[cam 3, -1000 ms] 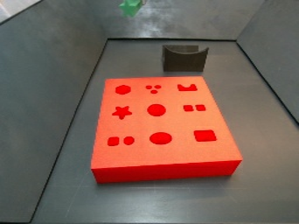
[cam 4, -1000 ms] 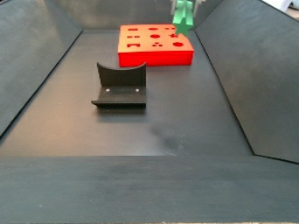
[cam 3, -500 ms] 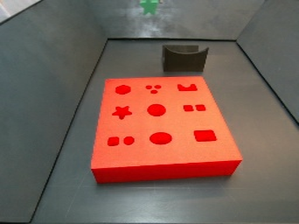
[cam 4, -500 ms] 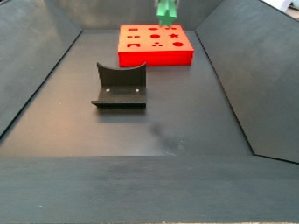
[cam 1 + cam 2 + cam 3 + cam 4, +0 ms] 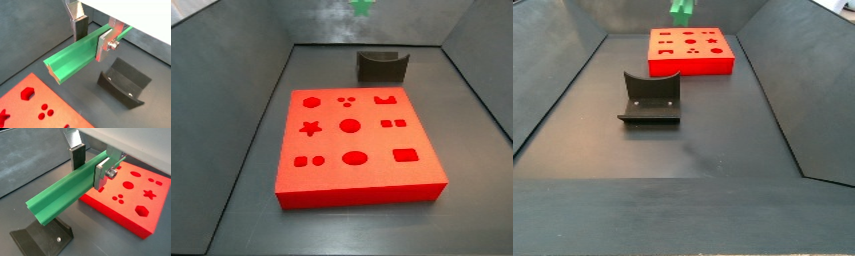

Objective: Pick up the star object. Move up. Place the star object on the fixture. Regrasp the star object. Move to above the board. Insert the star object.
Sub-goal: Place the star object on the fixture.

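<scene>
One star object (image 5: 75,58) was in play, a single green prism clamped between the gripper's (image 5: 93,36) two silver fingers (image 5: 105,44), which closed on it near its middle so that both ends jutted out past the pads. In both side views only a green scrap of it showed at the top edge (image 5: 364,6), high above the far part of the tray. Below stood one red board (image 5: 358,147), with thirteen dark recesses by count, and one dark fixture (image 5: 382,66) just beyond the board's far edge, apart from it. The gripper hung well clear of both.
</scene>
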Controlling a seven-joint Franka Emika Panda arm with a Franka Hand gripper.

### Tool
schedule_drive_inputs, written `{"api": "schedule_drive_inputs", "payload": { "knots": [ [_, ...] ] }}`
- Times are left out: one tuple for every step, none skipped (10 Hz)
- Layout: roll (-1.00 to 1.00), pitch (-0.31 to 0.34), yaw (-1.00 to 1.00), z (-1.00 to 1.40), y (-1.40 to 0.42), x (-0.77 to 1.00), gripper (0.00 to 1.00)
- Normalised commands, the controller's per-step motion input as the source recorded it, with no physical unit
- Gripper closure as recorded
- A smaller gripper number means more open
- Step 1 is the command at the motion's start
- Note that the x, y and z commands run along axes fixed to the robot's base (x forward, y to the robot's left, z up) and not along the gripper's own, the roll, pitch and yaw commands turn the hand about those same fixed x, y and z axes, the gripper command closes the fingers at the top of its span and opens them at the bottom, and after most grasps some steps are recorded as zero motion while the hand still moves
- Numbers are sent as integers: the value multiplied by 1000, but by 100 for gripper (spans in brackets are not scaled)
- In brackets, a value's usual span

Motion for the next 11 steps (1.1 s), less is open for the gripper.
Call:
{"api": "schedule_drive_inputs", "payload": {
  "knots": [
    [-13, 150, 30, 25, -77, 1000, 100],
    [-1000, 44, 99, -309, 1000, 760, 100],
    [-1000, 46, 90, -307, 1000, 712, 100],
    [-1000, 40, 60, -261, 1000, 741, 100],
    [-1000, 50, 46, -170, 844, 663, 100],
    [-1000, 73, 33, -93, 649, 553, 100],
    [-1000, 103, 20, -44, 467, 448, 100],
    [-1000, 127, -1, -37, 235, 338, 100],
    [-1000, 140, -22, -31, 92, 264, 100],
    [-952, 157, -58, -23, 65, 154, 100],
    [-783, 140, -82, -11, 65, 80, 100]
  ]
}}
